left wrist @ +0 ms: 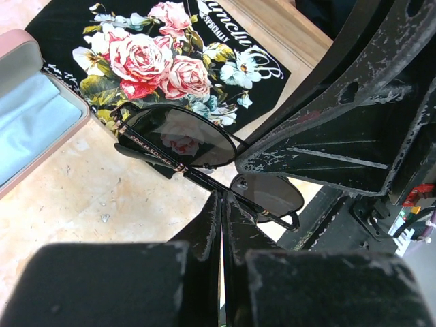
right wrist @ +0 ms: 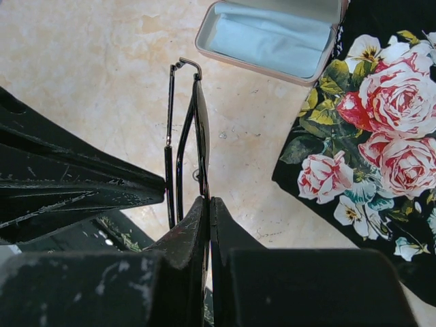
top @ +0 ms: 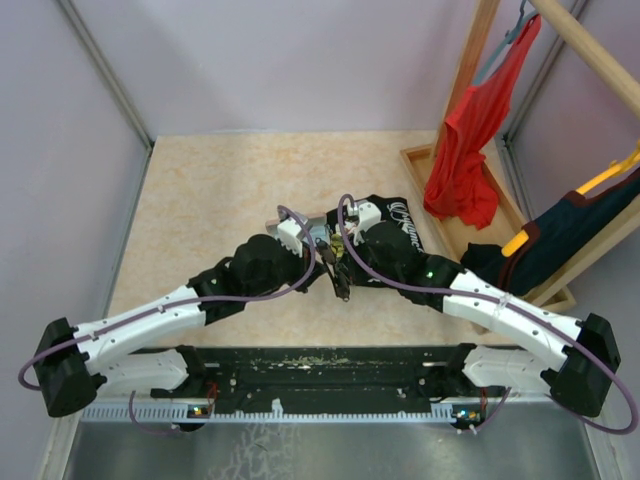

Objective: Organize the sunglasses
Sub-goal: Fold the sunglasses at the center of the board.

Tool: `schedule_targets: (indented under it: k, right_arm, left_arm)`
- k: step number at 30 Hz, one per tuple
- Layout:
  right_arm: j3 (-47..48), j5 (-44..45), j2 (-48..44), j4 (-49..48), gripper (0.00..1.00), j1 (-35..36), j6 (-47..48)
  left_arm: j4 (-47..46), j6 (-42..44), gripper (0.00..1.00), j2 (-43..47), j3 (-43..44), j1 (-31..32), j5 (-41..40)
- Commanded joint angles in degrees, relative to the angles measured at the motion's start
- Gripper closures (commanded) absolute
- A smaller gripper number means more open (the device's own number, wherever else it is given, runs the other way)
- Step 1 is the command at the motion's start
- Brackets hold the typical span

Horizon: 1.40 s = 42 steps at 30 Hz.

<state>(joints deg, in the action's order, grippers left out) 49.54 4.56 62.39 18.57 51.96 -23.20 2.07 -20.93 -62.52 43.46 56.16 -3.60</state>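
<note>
1. Counter point(top: 220, 190): beige; both arms meet over its middle in the top view.
2. Floral cloth point(right wrist: 381, 136): black, lies flat at the right of the right-wrist frame.
3. Case point(right wrist: 259, 70): pink, open, pale-blue lining up, at the top of that frame.
4. Sunglasses point(left wrist: 180, 136): held between both tools at the centre of the top view, near the case but not in it.
5. Right tool point(right wrist: 208, 204): pressed together, pinching the frame by the lenses. Left tool point(left wrist: 221, 204): pressed together on a temple arm.
6. Risk: two hard pinches on thin wire. If the arms disagree, the frame likely bends or the hinge strains.
7. Risk: pads next to a lens could scuff it. If one tool lets go early, the pair could swing or drop.
</note>
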Motion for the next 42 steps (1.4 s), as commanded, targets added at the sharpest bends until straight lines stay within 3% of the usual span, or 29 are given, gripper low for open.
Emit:
schedule_targets:
  k: [1,12,16,21,28,31,35,42]
  right_arm:
    - [2.7,-1.5,-0.1,-4.0,1.0,0.3,-0.7]
    - [2.6,-2.9,-0.4,-4.8,1.0,0.3,-1.7]
    - [3.5,4.3,-0.5,0.3,1.0,0.3,-1.6]
    - [2.4,12.5,-3.4,2.9,1.0,0.2,-4.4]
    - [-2.0,16.9,-8.5,5.6,1.0,-0.9,-9.9]
    - [-3.9,15.0,-11.8,6.2,1.0,-1.2,-10.5]
    - [-5.5,10.8,-15.5,7.1,1.0,-1.3,-11.2]
    - [-9.1,2.6,-19.6,6.0,1.0,-1.3,-11.9]
  left_arm:
    - [-1.5,0.6,1.0,-0.8,1.9,0.3,-0.1]
    - [-1.7,0.7,1.0,-0.6,1.6,0.3,-0.1]
    - [-0.5,0.4,1.0,2.0,2.2,0.3,-0.1]
    - [2.2,2.2,0.92,6.4,2.3,0.1,-6.0]
    - [7.8,9.8,0.71,1.8,8.9,-7.6,-11.4]
    - [9.4,15.7,0.58,-2.8,13.8,-12.9,-5.5]
    - [11.5,22.1,0.4,-9.0,20.0,-15.2,-1.6]
    - [13.1,38.8,0.32,-16.5,24.9,-19.6,7.0]
